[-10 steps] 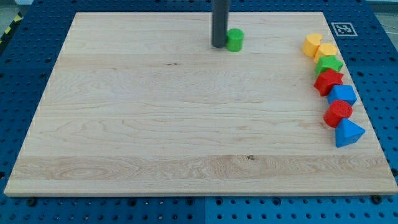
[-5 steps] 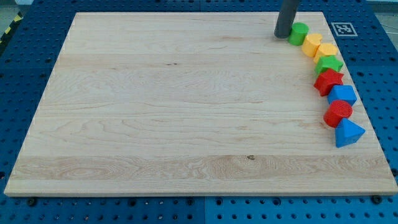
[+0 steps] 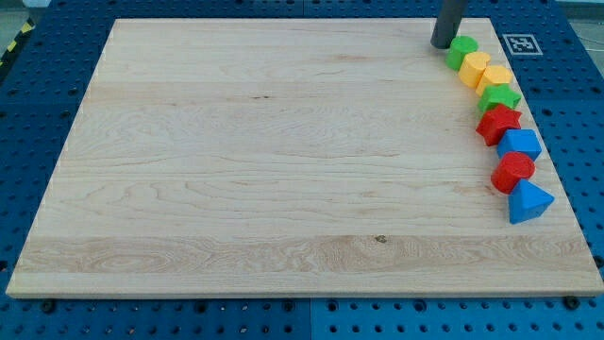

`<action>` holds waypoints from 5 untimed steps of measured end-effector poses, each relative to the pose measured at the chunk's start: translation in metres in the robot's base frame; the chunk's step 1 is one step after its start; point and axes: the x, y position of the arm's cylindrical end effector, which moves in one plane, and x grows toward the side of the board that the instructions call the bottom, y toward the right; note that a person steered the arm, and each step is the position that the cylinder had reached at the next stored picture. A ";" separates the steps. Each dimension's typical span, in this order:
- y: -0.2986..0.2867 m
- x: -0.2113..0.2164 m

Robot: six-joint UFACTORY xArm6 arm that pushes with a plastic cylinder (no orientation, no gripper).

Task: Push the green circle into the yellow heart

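The green circle (image 3: pixel 461 51) sits near the board's top right and touches the yellow heart (image 3: pixel 474 68) just below and to its right. My tip (image 3: pixel 443 44) is right beside the green circle, on its left and slightly above. The dark rod rises out of the view's top.
Below the heart a column of blocks runs down the board's right edge: a second yellow block (image 3: pixel 494 79), a green star (image 3: pixel 498 97), a red star (image 3: pixel 497 124), a blue block (image 3: pixel 520 144), a red block (image 3: pixel 513 172) and a blue triangle (image 3: pixel 528 201). A marker tag (image 3: pixel 518 43) lies off the board.
My tip has moved right along the board's top, pushing the green circle from the top middle to the yellow heart, which it now touches.
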 end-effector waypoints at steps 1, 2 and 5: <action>-0.018 0.004; -0.012 0.010; 0.033 0.011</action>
